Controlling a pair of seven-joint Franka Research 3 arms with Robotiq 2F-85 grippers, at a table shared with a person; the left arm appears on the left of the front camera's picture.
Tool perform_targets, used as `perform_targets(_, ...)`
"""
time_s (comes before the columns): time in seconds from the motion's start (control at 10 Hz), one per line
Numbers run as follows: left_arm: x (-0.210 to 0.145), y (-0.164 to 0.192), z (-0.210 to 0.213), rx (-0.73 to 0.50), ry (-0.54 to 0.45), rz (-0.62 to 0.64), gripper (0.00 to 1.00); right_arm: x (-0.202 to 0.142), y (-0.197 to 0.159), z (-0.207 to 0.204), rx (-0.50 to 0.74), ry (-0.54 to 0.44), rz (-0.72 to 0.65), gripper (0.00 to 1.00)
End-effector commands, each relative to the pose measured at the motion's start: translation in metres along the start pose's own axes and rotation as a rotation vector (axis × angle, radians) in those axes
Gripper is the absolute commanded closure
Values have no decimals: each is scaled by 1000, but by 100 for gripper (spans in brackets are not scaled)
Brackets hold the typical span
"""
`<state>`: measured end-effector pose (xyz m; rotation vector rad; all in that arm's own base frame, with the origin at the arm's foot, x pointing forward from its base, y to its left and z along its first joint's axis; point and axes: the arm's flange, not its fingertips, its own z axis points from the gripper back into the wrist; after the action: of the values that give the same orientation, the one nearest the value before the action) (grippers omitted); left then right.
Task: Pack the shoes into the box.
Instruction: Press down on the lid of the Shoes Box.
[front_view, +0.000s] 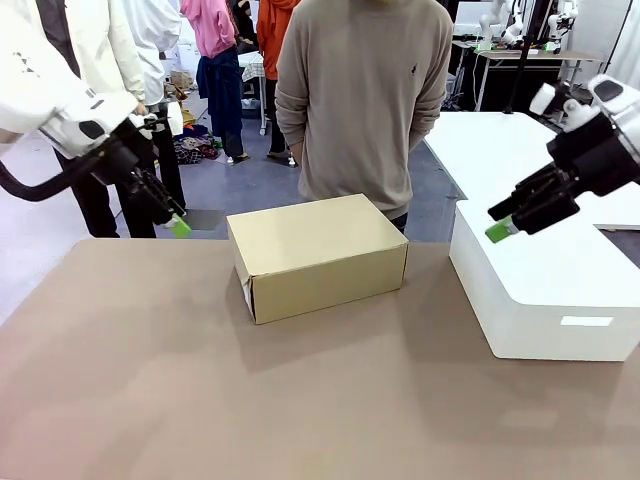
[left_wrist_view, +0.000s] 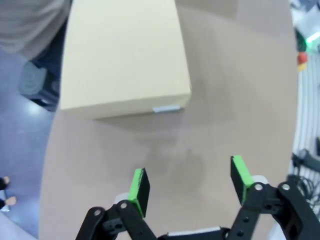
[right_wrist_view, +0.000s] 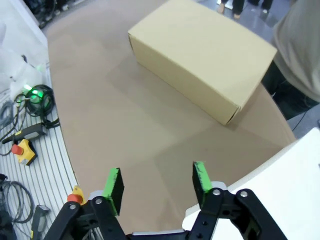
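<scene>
1. My left gripper (front_view: 178, 224) hangs above the table's (front_view: 150, 400) left part, its green-padded jaws apart and holding nothing, with bare brown tabletop beneath it.
2. The brown cardboard shoebox (front_view: 318, 255) sits lid shut near the table's far edge, a person (front_view: 362, 100) standing just behind it; clear tabletop lies on both its sides and in front.
3. A larger white box (front_view: 545, 290) stands right of the shoebox, apart from it.
4. My right gripper (front_view: 502, 228) hovers over the white box's near-left edge, jaws apart, empty.
</scene>
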<state>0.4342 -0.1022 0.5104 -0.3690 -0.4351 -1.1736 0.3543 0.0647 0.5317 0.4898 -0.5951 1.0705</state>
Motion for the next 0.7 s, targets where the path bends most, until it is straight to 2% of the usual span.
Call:
perform_targets(0.0, -6, -12, 17, -6, 77, -56, 0, 44, 0, 12, -10, 69, 15, 76)
perform_targets(0.1, -12, -19, 22, 2, 108, -65, 0, 65, -4, 11, -26, 88, 19, 95)
perform_targets(0.2, -20, -30, 27, 7, 129, -70, 0, 87, -8, 6, -42, 107, 25, 100)
perform_targets(0.4, -38, -53, 34, 40, 176, -74, 0, 135, -23, -13, -109, 154, 47, 100)
perform_targets(0.6, -54, -76, 39, 104, 212, -65, 0, 165, -36, -40, -162, 173, 13, 100)
